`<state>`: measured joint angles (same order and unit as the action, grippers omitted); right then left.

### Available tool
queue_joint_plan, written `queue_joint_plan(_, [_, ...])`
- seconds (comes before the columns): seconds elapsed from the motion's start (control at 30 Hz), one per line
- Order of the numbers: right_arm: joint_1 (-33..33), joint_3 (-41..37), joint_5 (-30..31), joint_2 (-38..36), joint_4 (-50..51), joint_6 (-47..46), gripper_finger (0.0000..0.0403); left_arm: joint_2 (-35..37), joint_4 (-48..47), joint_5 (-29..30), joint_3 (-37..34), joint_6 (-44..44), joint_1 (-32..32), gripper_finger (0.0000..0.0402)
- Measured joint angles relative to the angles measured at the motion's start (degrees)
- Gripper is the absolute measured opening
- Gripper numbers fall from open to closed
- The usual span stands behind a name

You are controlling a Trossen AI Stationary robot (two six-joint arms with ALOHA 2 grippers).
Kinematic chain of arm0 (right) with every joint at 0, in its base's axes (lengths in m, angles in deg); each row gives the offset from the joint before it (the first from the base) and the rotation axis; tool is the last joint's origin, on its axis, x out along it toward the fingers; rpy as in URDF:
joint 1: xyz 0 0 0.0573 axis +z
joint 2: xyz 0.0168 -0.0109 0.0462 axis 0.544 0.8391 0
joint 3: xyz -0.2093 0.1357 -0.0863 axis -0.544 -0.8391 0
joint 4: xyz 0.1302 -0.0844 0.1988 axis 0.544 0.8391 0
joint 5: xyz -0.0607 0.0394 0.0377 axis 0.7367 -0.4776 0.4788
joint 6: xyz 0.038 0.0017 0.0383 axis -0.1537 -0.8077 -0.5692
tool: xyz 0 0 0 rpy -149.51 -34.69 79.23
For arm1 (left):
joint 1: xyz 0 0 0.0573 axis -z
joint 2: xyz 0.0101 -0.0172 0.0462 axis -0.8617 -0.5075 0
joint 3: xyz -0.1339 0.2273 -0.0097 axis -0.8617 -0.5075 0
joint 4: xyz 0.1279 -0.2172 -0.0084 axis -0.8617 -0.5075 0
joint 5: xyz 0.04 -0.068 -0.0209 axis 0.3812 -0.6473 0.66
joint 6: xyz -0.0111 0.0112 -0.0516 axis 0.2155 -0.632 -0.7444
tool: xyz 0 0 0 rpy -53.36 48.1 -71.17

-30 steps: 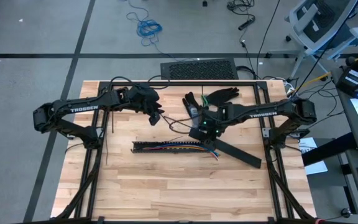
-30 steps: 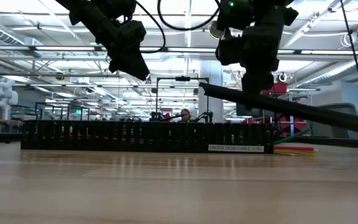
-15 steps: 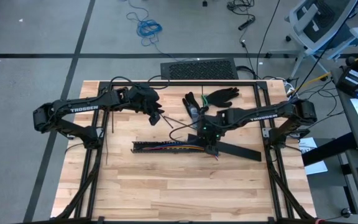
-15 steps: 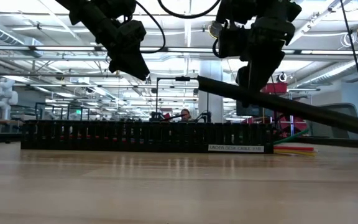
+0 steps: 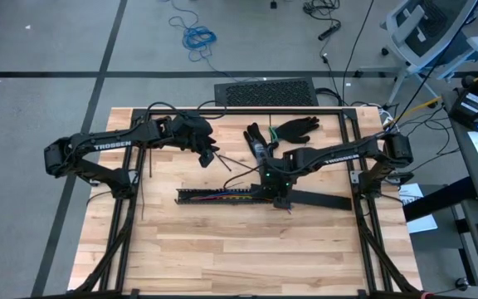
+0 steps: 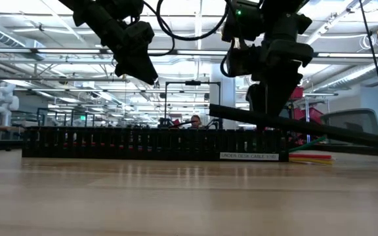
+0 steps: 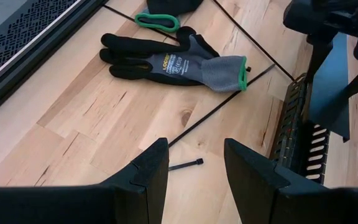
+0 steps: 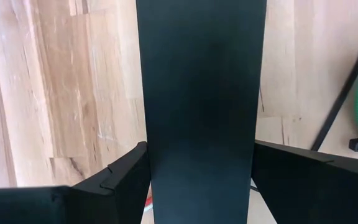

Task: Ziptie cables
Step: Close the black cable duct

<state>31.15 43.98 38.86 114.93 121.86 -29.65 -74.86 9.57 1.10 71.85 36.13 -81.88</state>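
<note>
Task at an early stage. The cables point(image 5: 222, 196) lay in the long black slotted rail point(image 5: 218, 197) at mid-bench, their coloured ends protruding from its right end; no tie appeared fastened round them, so bundling remained to be done. The zipties point(image 7: 219, 109) lay loose on the bench point(image 5: 222, 257) behind the rail, near a grey-and-black glove point(image 7: 173, 59); one short dark strip point(image 7: 185, 165) lay just ahead of the left gripper.

The right gripper point(image 5: 279, 193) stood at the right end of the rail, its jaws closed across the width of a flat black cover strip point(image 8: 201, 93), which reached rightward, held above the rail and sloping slightly down to the right. Judged from this, the cover was being handled at the rail, a step preceding any tying.

The left gripper point(image 7: 194, 168) hovered above the bench behind the rail's left half, arm extended from the left side, fingers spread and empty.
</note>
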Motion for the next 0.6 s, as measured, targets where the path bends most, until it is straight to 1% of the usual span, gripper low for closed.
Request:
queue_joint_plan(0.33, [-0.42,0.0,0.02,0.0,0.27,1.09,0.0242,0.0,0.22,-0.08,0.0,-0.62,0.02,0.0151])
queue_joint_plan(0.37, [-0.42,0.0,0.0,0.0,0.25,1.09,0.0242,0.0,1.03,-1.29,0.0,-1.72,0.07,0.0151])
queue_joint_plan(0.4, [-0.42,0.0,0.02,0.0,0.23,1.07,0.0242,0.0,2.27,-3.76,0.0,-2.91,0.19,0.0151])
queue_joint_plan(0.5, [-0.39,0.0,0.0,0.0,0.11,1.08,0.0242,-1.04,5.83,-14.34,0.02,-1.88,1.73,0.0151])
queue_joint_plan(0.53, [-0.42,0.0,-0.01,0.0,0.09,1.09,0.0242,-1.52,6.04,-16.04,0.02,-0.99,2.48,0.0151])
queue_joint_plan(0.6, [-0.62,0.0,-0.1,0.0,0.05,1.36,0.0242,-2.74,6.38,-17.18,0.02,2.56,4.52,0.0151])
